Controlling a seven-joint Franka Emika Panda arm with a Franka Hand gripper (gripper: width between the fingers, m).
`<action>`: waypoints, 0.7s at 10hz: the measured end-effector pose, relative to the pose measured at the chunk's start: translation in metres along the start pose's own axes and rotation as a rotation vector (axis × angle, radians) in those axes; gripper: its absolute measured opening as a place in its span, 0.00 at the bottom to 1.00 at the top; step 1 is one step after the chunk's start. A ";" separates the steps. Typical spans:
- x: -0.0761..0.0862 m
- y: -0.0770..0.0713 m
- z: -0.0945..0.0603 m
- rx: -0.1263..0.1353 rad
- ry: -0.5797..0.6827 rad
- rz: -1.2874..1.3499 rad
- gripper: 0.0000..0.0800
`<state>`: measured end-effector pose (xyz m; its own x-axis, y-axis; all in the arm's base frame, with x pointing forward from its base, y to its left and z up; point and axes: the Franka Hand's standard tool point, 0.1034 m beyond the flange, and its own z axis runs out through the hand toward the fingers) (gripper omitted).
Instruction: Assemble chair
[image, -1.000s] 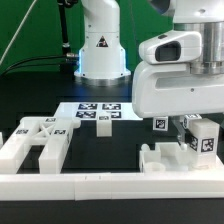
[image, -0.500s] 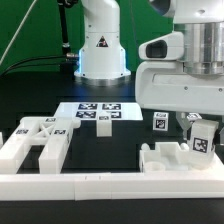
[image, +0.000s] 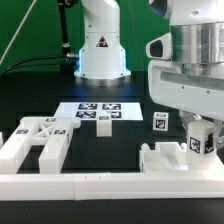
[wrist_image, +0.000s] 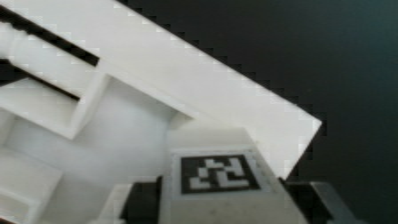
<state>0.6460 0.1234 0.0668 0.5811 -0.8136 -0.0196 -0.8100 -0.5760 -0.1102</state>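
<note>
Several chair pcs (image: 40, 145) lie at exterior view's left, marker board (image: 97, 108) mid-frame. At right, gripper (image: 201, 130) pinches tagged chair block (image: 204, 143) betw. its fingers (wrist_image: 310, 200), upright, just above low chair pc (image: 165, 158); contact w/ it unclear.

marker board (image: 98, 108) is lying mid-table, with a small block (image: 103, 123) sitting at its near edge. joined chair parts (image: 35, 142) are lying at the exterior view's left, behind the border rail (image: 100, 186). at the right, a tagged piece (image: 201, 141) is sitting between the gripper (wrist_image: 222, 205) fingers, over a seat part (image: 165, 160). a tagged block (image: 160, 121) is standing behind that.
</note>
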 end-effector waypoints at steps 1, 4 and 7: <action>-0.002 0.002 -0.002 -0.038 -0.009 -0.199 0.54; -0.003 0.003 -0.005 -0.065 -0.058 -0.652 0.79; -0.001 0.003 -0.004 -0.059 -0.061 -0.848 0.81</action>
<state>0.6426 0.1225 0.0707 0.9949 -0.1003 -0.0079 -0.1006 -0.9931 -0.0598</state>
